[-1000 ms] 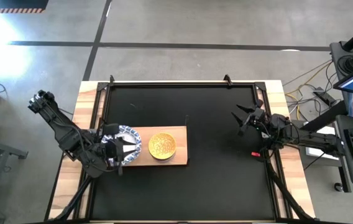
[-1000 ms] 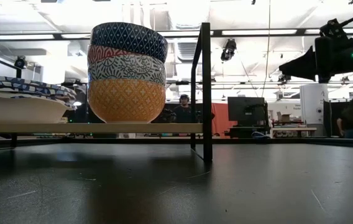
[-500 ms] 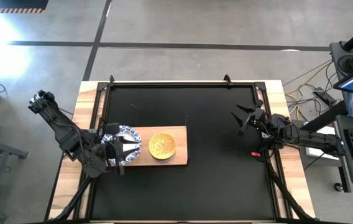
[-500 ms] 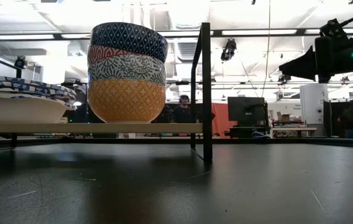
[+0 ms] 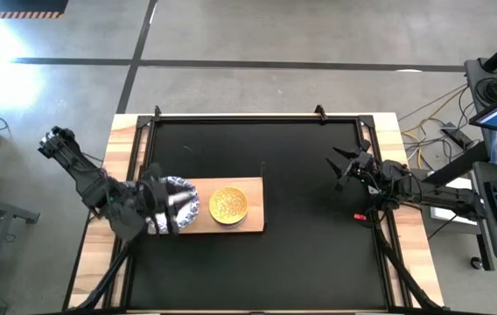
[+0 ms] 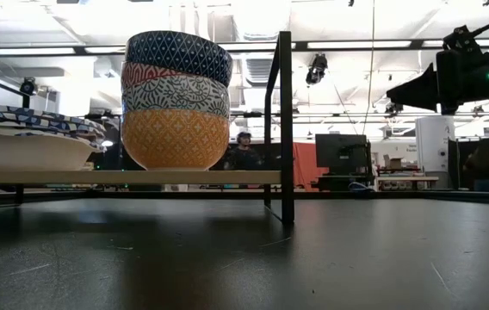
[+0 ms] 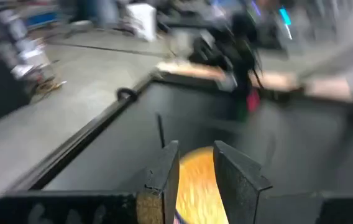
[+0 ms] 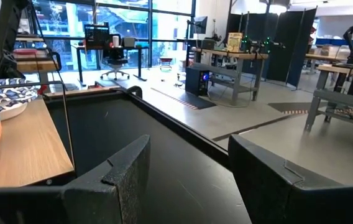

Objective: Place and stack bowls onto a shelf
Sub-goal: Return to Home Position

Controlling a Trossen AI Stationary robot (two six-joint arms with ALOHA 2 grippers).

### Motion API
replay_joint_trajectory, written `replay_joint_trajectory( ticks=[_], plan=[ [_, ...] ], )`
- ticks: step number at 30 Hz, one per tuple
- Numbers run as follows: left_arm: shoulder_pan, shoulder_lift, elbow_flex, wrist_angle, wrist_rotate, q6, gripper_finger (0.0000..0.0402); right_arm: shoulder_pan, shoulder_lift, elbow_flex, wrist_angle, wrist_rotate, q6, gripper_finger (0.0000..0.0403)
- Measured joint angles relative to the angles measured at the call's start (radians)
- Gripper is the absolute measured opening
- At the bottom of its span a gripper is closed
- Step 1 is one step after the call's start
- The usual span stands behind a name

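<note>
The left arm reached in over the table's left edge, the left gripper with its fingers only narrowly parted. The right arm hung at the table's right edge, the right gripper with fingers spread wide.

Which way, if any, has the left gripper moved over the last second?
Yes. The left gripper has pulled back slightly toward the table's left edge, away from the yellow bowl on the shelf.

Glossy patterned bowls sit on a matt light-wood shelf over the scuffed black table.
</note>
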Motion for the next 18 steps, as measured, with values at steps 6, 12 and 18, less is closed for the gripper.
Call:
replay_joint_trajectory(
  ticks=[6,12,18],
  plan=[
    [0.069,-0.184,-0.174,0.314,-0.03,-0.023,0.0082,0.0,0.0,0.0,0.0,0.0,0.001,0.0206],
    [0.148,-0.393,-0.401,0.592,0.147,0.147,0.0082,0.0,0.0,0.0,0.0,0.0,0.001,0.0206],
    [0.197,-0.555,-0.547,0.643,0.207,0.167,0.0082,0.0,0.0,0.0,0.0,0.0,0.001,0.0206]
  ],
)
